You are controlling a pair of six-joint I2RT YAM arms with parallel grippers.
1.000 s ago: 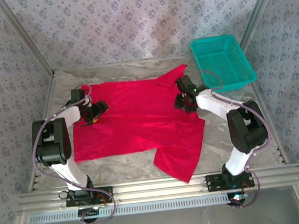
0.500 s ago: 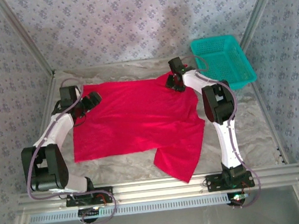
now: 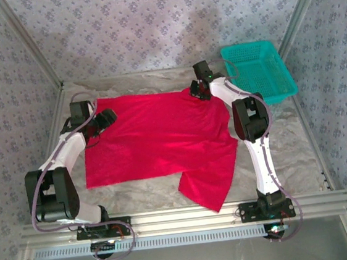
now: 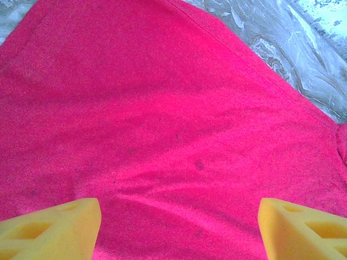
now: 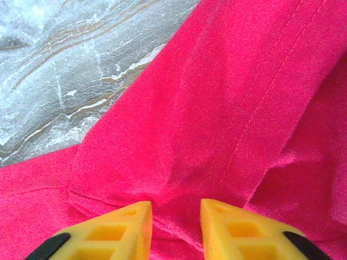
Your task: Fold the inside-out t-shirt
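Two far corners of the t-shirt (image 3: 159, 141) are covered.
It lies flat on the tabletop (image 3: 287, 149), long axis 9 to 3 o'clock; left jaws released at 10 o'clock, right jaws narrow over cloth at 1 o'clock, grip unclear.

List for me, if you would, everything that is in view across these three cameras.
t-shirt: one, bright red, spread flat over the middle of the table.
basket: one, teal mesh, far right corner, apart from the shirt.
table cover: one, grey-white marbled, under the shirt and basket.
backdrop: blue-grey patterned, along the far and side edges.
frame rail: silver, along the near edge.
left arm: one, white and black, reaching to the shirt's far left corner.
right arm: one, white and black, reaching to the shirt's far right corner.
left gripper: yellow fingers, jaws wide open over flat cloth.
right gripper: yellow fingers, jaws narrowly apart astride a fold of cloth.
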